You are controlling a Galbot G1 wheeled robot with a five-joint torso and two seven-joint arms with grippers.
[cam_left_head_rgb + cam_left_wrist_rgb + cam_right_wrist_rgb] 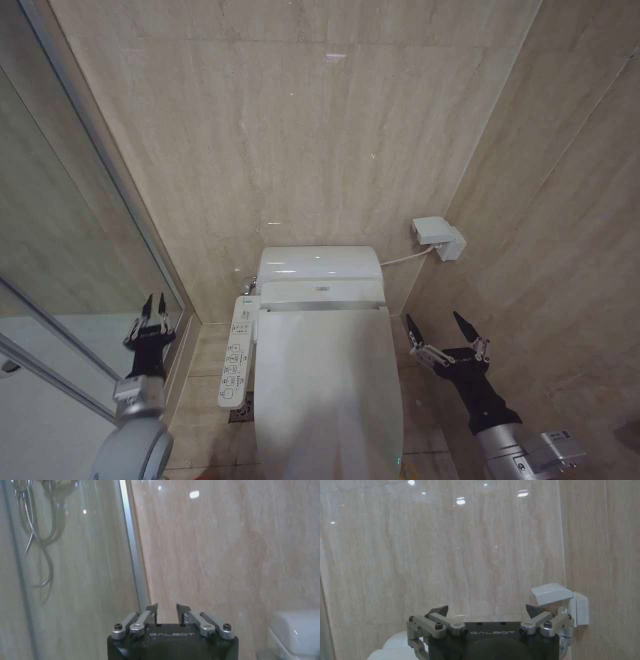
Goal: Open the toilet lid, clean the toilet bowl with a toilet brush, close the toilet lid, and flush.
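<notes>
- head view: the toilet lid (pixel 325 385) lies shut over the bowl, long axis running from the tank (pixel 320 272) at the back wall toward the robot.
- left gripper (pixel 153 304) hovers beside the glass shower partition (pixel 70 250), fingers slightly parted, holding nothing.
- right gripper (pixel 440 327) hangs in the gap between lid and side wall, spread wide, empty.
- a button panel (pixel 236 355) lines the lid's left edge.

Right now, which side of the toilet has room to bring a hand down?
Left: a narrow floor strip between the button panel and the glass shower partition, holding the left hand. Right: wider gap between the closed toilet lid and the wall, around the right hand.
</notes>
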